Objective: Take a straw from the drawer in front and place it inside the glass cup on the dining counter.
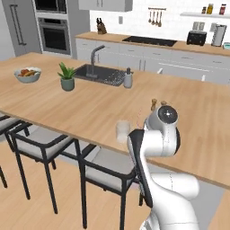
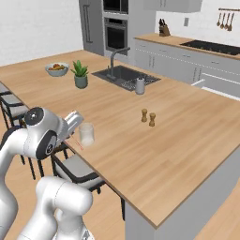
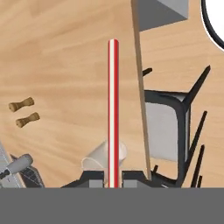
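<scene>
We see the white arm bent over the near edge of the big light wooden plank table (image 1: 67,108). Its claw (image 3: 113,180) is clamped on the thin red-and-white striped straw (image 3: 113,109), just beside the small clear whitish glass cup (image 2: 86,133).

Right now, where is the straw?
In the hand view, the straw stands clamped in the shut gripper, just above the glass cup near the dining counter's edge.

The glass cup (image 2: 86,133) stands on the dining counter (image 2: 154,150) near its stool-side edge. The shakers (image 2: 148,117) stand further inboard; the sink (image 2: 123,77) lies beyond them.
</scene>
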